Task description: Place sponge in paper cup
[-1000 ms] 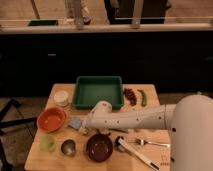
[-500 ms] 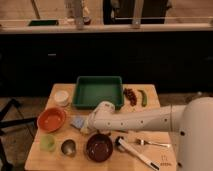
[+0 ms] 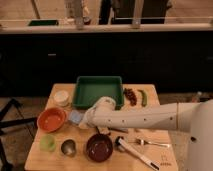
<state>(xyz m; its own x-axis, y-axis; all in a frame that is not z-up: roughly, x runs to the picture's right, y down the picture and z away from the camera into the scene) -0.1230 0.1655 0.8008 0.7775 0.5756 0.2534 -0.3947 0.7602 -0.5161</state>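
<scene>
The sponge [image 3: 74, 116], a small blue-grey block, is held in my gripper above the wooden table, between the orange bowl and the green tray. The paper cup [image 3: 61, 97], short and cream-white, stands at the table's back left, beside the tray. My gripper [image 3: 83, 121] is at the end of the white arm reaching in from the right. It is closed on the sponge's right side, and partly hides it.
A green tray [image 3: 99, 90] stands at the back centre. An orange bowl [image 3: 51, 119], a translucent green cup [image 3: 48, 142], a metal cup [image 3: 68, 147] and a dark bowl [image 3: 99, 147] are at the front left. Red berries [image 3: 130, 95], a green pod [image 3: 144, 97] and utensils [image 3: 137, 152] lie to the right.
My arm has moved up, lifting the sponge in the gripper. The cup has stayed in place.
</scene>
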